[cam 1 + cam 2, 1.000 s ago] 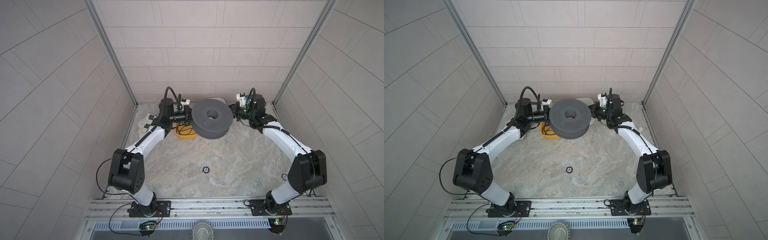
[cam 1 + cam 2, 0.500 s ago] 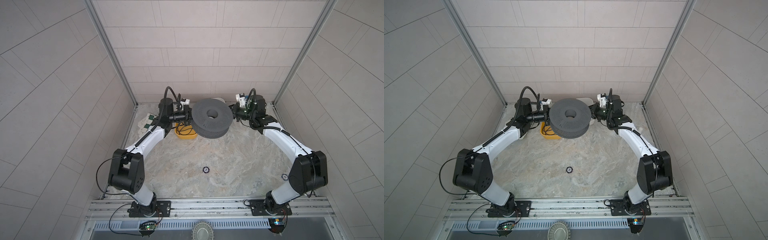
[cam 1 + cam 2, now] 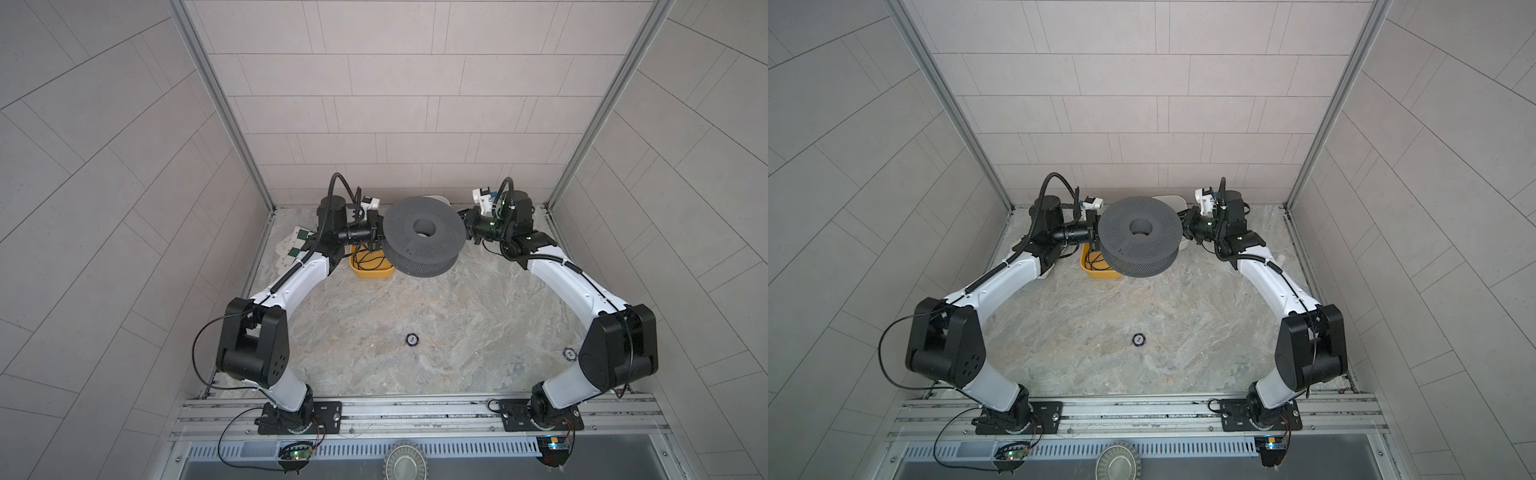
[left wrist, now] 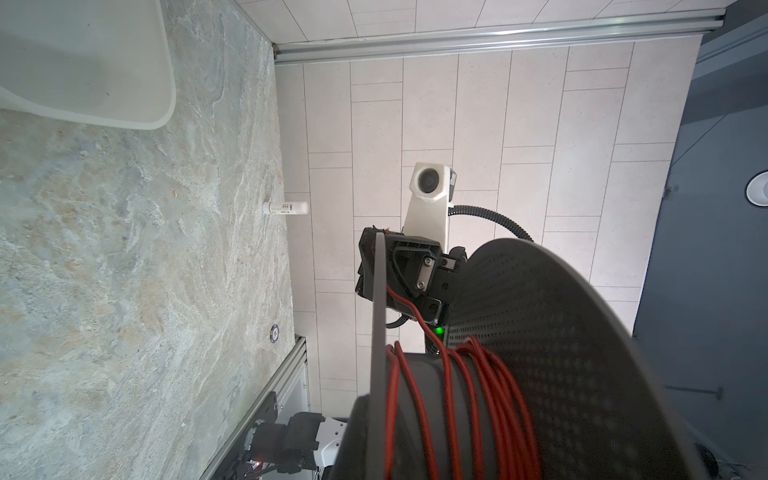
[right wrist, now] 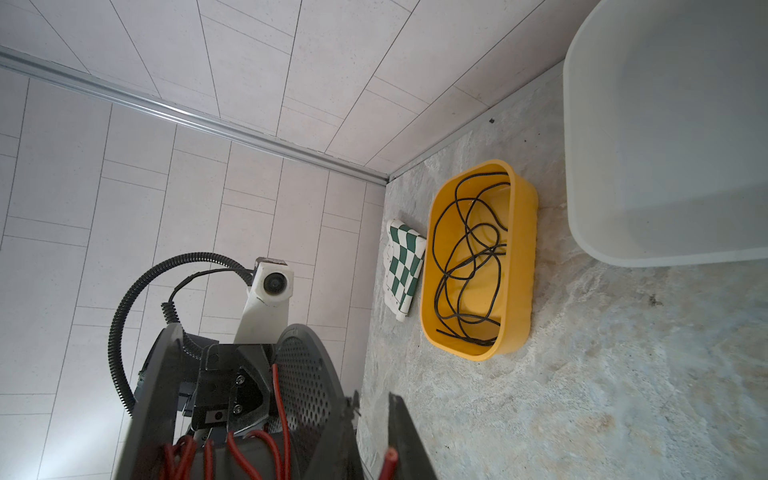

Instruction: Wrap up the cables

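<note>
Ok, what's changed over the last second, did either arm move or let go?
Hardly anything. The jaws of the right gripper seem to have begun parting beside the end of the red wire, too slight for the top views. Unchanged: left gripper clamped on a flange of the spool, spool between both arms, black cable in the yellow tub.

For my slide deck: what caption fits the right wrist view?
Loose black cable lies in a yellow tub beside a green-checkered cloth; red wire sits on the perforated grey spool.
</note>
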Controlling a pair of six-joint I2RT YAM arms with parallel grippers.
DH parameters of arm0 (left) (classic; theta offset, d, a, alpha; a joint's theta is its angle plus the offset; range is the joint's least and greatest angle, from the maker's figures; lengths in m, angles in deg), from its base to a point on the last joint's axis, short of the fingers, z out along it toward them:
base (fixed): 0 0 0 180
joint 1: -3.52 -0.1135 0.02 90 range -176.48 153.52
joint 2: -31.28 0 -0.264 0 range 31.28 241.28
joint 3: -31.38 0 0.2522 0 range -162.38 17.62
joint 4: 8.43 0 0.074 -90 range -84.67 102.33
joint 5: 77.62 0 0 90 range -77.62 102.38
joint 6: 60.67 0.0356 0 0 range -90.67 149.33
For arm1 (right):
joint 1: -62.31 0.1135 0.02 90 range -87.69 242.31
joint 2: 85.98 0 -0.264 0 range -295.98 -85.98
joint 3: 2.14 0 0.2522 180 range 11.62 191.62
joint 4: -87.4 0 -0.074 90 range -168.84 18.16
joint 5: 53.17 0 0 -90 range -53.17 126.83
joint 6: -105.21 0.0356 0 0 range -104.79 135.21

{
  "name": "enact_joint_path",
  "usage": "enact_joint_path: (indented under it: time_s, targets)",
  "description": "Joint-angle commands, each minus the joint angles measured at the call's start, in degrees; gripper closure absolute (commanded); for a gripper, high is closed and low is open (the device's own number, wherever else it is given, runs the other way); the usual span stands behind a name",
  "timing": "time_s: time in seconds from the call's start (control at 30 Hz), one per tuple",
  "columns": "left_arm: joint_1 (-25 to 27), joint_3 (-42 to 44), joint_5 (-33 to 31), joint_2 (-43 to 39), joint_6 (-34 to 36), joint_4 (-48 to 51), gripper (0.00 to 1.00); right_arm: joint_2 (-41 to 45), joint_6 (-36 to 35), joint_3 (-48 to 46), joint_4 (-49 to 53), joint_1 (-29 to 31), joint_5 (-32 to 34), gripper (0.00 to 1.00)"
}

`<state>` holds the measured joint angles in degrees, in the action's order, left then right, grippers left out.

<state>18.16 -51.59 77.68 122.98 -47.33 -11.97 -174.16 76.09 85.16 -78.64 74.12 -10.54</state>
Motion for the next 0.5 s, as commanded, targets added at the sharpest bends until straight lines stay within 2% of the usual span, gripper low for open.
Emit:
enact_joint_path:
  time_s: [0.0, 0.47]
  targets:
    - [-0.31, -3.43, 0.27, -1.82, -0.93, -5.09, 1.00, 2.14, 0.45, -1.26, 0.00, 0.14, -1.23, 0.82]
    - [-0.30, -3.44, -0.76, -1.79, -0.99, -5.20, 1.00, 2.92, 3.11, -3.02, -2.38, 0.97, -1.03, 0.72]
